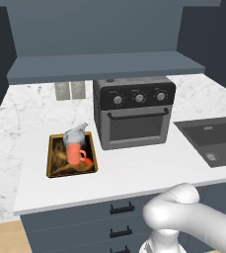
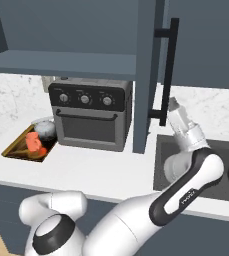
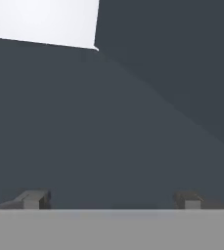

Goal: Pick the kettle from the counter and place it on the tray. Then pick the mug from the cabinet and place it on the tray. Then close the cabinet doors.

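The tool [image 3: 111, 199] stood with its two tips spread wide apart and nothing between them, pointed at a flat dark grey-blue panel close in front of it; from the right side it [image 2: 172, 104] was raised just beside the long black handle [image 2: 167, 70] of the open cabinet door [image 2: 147, 75], though whether it touched I could not tell; the sink [image 2: 161, 165] lay below it; well away from the tool, beyond the black oven [image 1: 134, 112], the tray [image 1: 53, 165] lay on the white worktop [image 1: 134, 168]; the kettle [image 1: 75, 134] and the mug [image 1: 75, 153] both sat on that tray, the mug nearer the worktop's front edge and just beside the kettle.
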{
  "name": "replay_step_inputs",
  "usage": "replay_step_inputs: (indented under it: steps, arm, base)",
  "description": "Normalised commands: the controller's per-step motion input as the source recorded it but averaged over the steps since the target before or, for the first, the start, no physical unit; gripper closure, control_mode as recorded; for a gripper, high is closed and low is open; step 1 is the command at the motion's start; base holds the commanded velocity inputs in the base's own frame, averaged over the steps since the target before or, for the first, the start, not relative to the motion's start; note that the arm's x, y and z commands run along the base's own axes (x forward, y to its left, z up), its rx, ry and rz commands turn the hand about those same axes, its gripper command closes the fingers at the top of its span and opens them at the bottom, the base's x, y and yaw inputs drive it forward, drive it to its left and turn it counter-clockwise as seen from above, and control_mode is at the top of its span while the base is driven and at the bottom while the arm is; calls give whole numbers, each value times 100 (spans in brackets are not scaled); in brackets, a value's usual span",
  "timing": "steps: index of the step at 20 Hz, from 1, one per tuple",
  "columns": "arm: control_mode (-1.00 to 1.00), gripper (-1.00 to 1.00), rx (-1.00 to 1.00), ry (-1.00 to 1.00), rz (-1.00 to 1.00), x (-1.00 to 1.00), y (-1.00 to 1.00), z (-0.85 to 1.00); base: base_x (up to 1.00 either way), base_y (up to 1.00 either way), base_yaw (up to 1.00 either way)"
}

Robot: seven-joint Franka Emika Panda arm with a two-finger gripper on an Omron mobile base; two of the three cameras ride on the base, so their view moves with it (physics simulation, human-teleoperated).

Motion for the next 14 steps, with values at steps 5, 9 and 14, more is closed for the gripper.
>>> replay_step_inputs:
  steps: [5, 9, 14]
  arm:
    - [-100, -100, -23, -3, 1, 0, 74, 26]
    - [-100, -100, -21, -3, 0, 0, 76, 29]
    - [-100, -100, -18, -1, -1, 0, 81, 24]
  base:
    - [0, 0, 0]
    - [0, 0, 0]
    - [0, 0, 0]
